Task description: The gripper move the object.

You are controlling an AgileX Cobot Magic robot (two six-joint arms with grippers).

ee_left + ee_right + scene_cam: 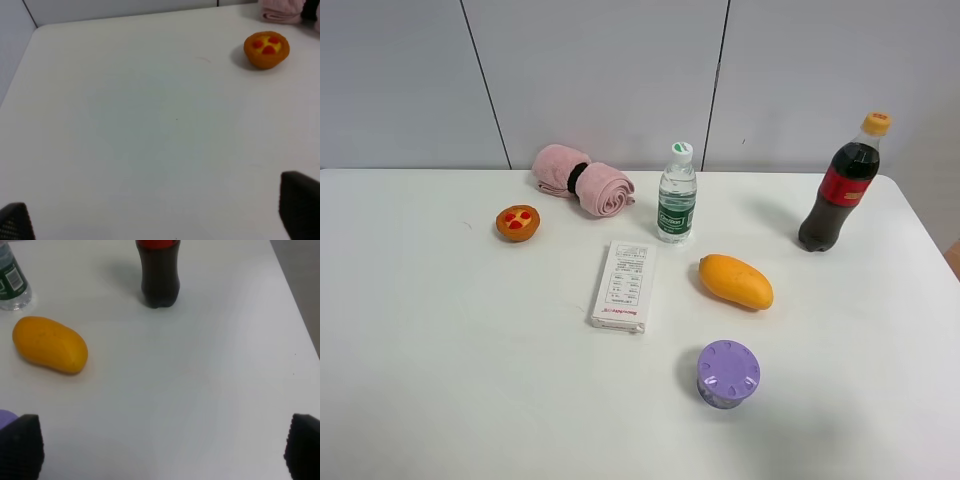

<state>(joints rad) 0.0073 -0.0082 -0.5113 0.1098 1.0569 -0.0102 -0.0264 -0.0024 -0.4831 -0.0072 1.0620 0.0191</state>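
Note:
The object, a smooth yellow-orange mango (735, 281), lies on the white table right of centre, between the white box and the cola bottle. It also shows in the right wrist view (50, 344). My right gripper (162, 447) is open and empty, its black fingertips (22, 445) wide apart, and it is well short of the mango. My left gripper (157, 220) is open and empty over bare table, far from the mango. Neither arm shows in the exterior high view.
A white box (623, 285) lies at centre. Behind it stand a water bottle (676, 195) and a rolled pink towel (583, 180). A cola bottle (843, 185) stands back right. A small tart (517, 222) sits left. A purple-lidded jar (727, 373) sits in front of the mango.

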